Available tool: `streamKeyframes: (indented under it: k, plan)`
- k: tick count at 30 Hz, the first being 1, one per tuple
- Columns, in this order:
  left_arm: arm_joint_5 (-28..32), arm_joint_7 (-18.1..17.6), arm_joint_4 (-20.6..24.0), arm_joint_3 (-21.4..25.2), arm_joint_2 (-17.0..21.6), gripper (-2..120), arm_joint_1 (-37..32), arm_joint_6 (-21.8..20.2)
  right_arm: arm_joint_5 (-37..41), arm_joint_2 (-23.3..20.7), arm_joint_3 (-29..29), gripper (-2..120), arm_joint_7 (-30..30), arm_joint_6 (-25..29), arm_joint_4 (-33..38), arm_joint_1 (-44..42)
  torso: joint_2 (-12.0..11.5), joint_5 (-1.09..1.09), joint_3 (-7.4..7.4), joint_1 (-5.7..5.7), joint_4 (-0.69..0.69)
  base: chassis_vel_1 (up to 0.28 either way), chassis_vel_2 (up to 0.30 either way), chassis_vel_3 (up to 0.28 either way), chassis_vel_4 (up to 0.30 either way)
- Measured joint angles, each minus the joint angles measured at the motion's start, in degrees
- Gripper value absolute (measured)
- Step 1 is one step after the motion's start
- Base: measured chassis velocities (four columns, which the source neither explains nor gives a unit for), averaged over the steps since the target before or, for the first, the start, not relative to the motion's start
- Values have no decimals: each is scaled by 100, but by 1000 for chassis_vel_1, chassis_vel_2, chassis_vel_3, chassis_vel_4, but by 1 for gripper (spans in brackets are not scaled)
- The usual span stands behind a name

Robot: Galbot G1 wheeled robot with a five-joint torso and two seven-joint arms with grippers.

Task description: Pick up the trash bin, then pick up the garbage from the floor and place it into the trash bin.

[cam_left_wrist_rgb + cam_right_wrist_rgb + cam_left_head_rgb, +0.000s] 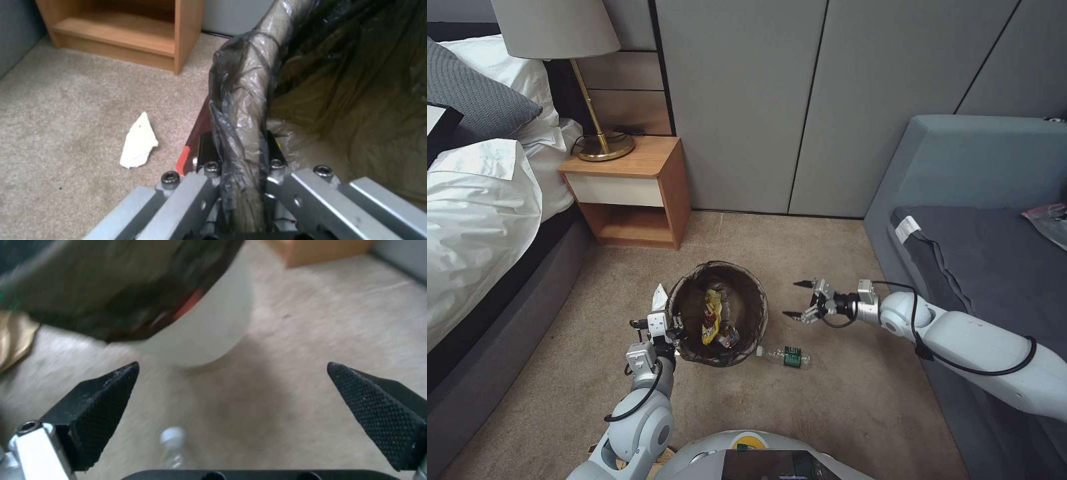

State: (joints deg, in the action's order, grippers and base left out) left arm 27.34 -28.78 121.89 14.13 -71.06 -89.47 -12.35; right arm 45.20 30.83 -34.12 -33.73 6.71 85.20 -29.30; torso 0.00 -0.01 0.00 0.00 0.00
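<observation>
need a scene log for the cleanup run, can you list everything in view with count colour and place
trash bin: one, white with dark brown liner, on carpet centre
snack wrappers: a few, yellow and red, inside the bin
bottle: one, clear with green label, on carpet right of the bin
paper scrap: one, white, on carpet left of the bin
nightstand: one, wood, by the bed
lamp: one, brass stem, on the nightstand
bed: one, white linen, left
sofa: one, grey, right
left gripper: shut on the bin rim
right gripper: open, right of the bin
</observation>
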Motion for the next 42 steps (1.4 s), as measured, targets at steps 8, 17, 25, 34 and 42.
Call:
streamKeyframes:
  k: [8,17,25,34,42]
  plan:
    - [-16,2,-46,-9,-42,2,19,6,-334,118,-221,100,-323,-27,-167,4,0,0,0,0,0,0,0,0,0]
    - [-23,2,-74,-21,-94,2,61,7,-563,237,-314,100,-413,19,-393,-53,0,0,-1,0,-1,0,0,0,0]
    - [-28,2,-98,-22,-133,2,78,7,-724,377,-288,100,-449,96,-667,-204,0,1,-1,0,-1,0,0,0,0]
    - [-35,-1,-132,-26,-181,2,115,7,-1228,747,-122,100,-386,114,-1310,-540,0,1,0,0,0,0,0,0,0]
    - [-35,-2,-140,-30,-200,2,133,7,-1482,1026,22,100,-218,80,-1698,-773,0,0,0,0,-1,0,0,0,0]
